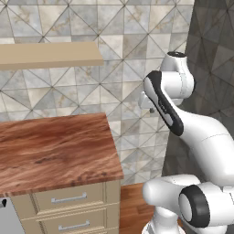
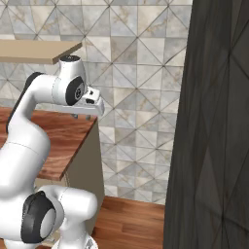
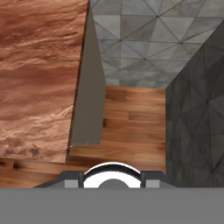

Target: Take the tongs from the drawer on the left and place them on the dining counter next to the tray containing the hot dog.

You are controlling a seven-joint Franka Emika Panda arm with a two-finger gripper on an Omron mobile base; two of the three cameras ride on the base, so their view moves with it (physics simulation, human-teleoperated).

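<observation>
My gripper [image 2: 81, 116] hangs high beside the right end of a reddish-brown wood-grain counter [image 1: 55, 151], pointing down. In the hand view the gripper [image 3: 112, 180] has its two fingertips [image 3: 73, 179] apart with nothing between them, above the counter's end panel [image 3: 89, 100] and the wooden floor. Two beige drawer fronts [image 1: 68, 198] with silver bar handles sit shut under the counter top. I cannot tell whether either is the drawer of the task. The tongs, the tray, the hot dog and the dining counter are out of view.
A tall dark grey wall [image 2: 214, 121] stands close on the right. A beige shelf [image 1: 50, 55] hangs on the tiled wall above the counter. Wooden floor [image 2: 131, 219] lies between counter and dark wall. A grey appliance corner [image 1: 7, 221] sits left of the drawers.
</observation>
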